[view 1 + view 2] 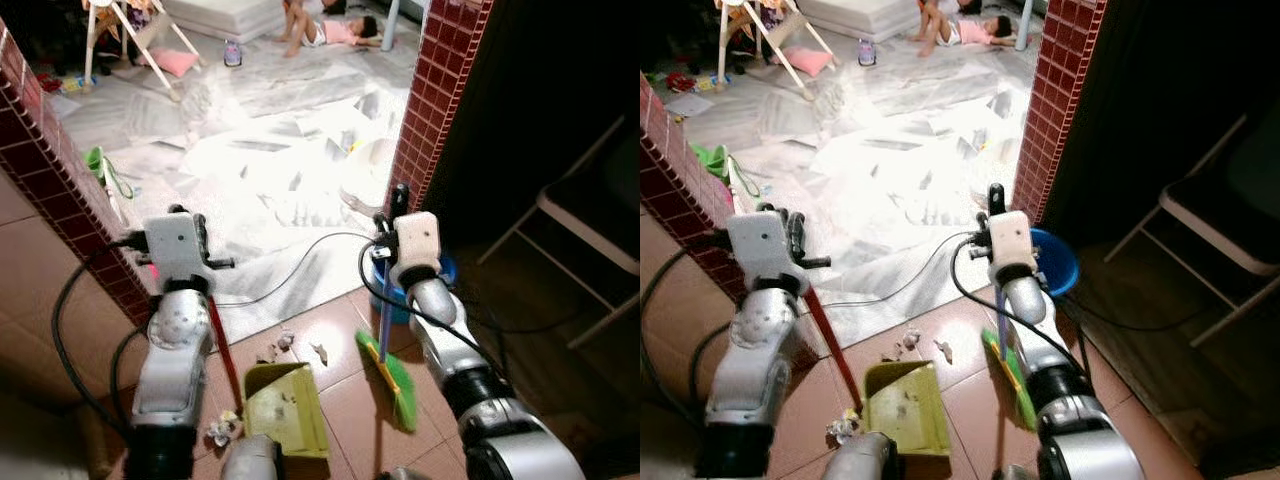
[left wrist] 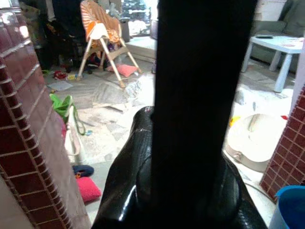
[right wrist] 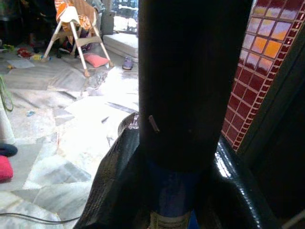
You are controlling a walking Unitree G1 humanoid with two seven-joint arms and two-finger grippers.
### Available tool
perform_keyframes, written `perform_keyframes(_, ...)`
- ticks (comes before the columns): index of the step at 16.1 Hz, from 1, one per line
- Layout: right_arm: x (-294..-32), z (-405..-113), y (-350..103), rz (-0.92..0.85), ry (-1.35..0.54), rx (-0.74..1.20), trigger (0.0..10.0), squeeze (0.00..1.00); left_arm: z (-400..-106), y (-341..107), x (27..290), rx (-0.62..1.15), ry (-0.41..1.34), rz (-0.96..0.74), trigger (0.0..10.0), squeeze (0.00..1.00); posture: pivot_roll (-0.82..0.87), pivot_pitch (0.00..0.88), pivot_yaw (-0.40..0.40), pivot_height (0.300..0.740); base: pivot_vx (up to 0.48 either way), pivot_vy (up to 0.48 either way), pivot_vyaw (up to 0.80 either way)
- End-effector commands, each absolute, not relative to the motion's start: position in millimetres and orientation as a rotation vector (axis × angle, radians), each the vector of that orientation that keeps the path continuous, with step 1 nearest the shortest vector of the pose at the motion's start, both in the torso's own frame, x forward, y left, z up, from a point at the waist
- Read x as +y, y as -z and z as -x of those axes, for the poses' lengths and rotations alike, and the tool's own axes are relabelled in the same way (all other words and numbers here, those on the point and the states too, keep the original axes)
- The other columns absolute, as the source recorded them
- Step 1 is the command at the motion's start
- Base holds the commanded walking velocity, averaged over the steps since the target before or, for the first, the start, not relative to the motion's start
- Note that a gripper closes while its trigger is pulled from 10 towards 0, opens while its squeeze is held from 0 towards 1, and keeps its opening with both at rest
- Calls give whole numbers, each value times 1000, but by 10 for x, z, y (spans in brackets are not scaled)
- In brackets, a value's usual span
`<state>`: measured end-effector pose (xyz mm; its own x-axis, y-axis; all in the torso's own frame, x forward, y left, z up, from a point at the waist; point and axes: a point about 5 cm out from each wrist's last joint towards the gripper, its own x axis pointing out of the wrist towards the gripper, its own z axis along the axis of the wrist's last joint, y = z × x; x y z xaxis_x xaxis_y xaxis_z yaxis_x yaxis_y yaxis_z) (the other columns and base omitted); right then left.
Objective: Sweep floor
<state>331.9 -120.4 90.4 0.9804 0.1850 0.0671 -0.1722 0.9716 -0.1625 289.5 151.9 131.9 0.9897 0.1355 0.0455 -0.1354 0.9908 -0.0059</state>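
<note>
The right gripper (image 1: 397, 205) has its fingers clamped on the blue handle of a green-bristled broom (image 1: 390, 375), bristles below them near crumpled paper scraps (image 1: 283, 345). The left gripper (image 1: 190, 235) pinches the red handle of a yellow-green plastic dustpan (image 1: 285, 408) — mouth toward the scraps, ready to catch them.

1. Broom (image 1: 392, 368): blue handle, green bristle head, lower centre-right of the frame, slanted, bristles on brown tiles.
2. Dustpan (image 1: 285, 405): yellow-green, red handle, bottom centre, mouth facing up-frame.
3. Debris (image 1: 283, 345): pale scraps just above the dustpan; another scrap (image 1: 220, 430) at its left.
</note>
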Motion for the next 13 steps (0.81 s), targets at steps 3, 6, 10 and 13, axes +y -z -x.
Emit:
perform_keyframes(3,-1195,-3356,-1069,183,-185,-163,10000,0,-2927,-1370,1471,-50,-137,-10,10000,0,40,0,8,740,0,0,800)
perform_keyframes(6,-1224,-3375,-1099,190,-177,-172,10000,0,-2933,-1361,1447,-41,-132,-11,10000,0,36,0,8,740,0,0,800)
perform_keyframes(10,-1235,-3380,-1119,196,-170,-178,10000,0,-2923,-1345,1414,-21,-130,-9,10000,0,35,0,4,740,0,0,800)
perform_keyframes(13,-1244,-3392,-1148,214,-152,-193,10000,0,-2932,-1388,1407,-47,-122,-46,10000,0,38,0,3,740,0,0,533)
